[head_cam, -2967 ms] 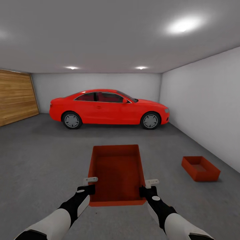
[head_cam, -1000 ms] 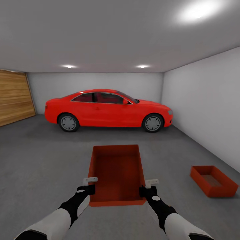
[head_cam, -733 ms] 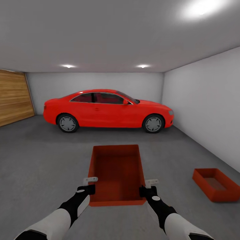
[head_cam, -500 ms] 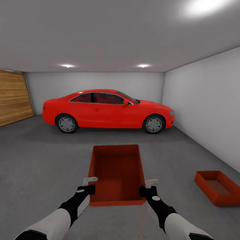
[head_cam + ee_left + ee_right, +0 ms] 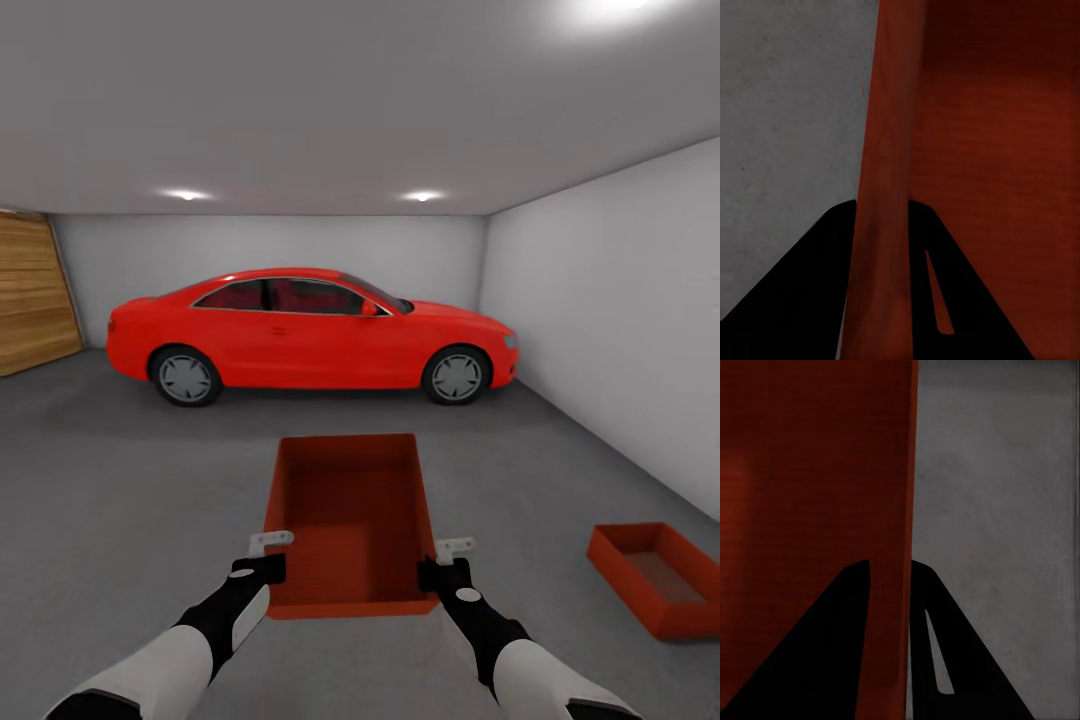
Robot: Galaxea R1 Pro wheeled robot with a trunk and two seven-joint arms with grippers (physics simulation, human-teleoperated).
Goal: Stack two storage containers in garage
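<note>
I carry one orange-red open-top storage container (image 5: 350, 515) in front of me, above the dark grey garage floor (image 5: 120, 500). My left gripper (image 5: 270, 550) is shut on its left wall (image 5: 881, 187), one dark finger on each side. On the opposite wall (image 5: 889, 510) my right gripper (image 5: 448, 558) is shut the same way. The other storage container (image 5: 655, 575) rests on the floor at the lower right, close to the white wall.
A red car (image 5: 310, 335) is parked side-on across the far end of the garage. A wooden door (image 5: 35, 290) stands at the left, a white wall (image 5: 620, 320) runs along the right. Open concrete lies between me and the car.
The view has moved forward and turned: the car has grown, the container on the floor has slid toward the lower right. The held container and both arms keep their place.
</note>
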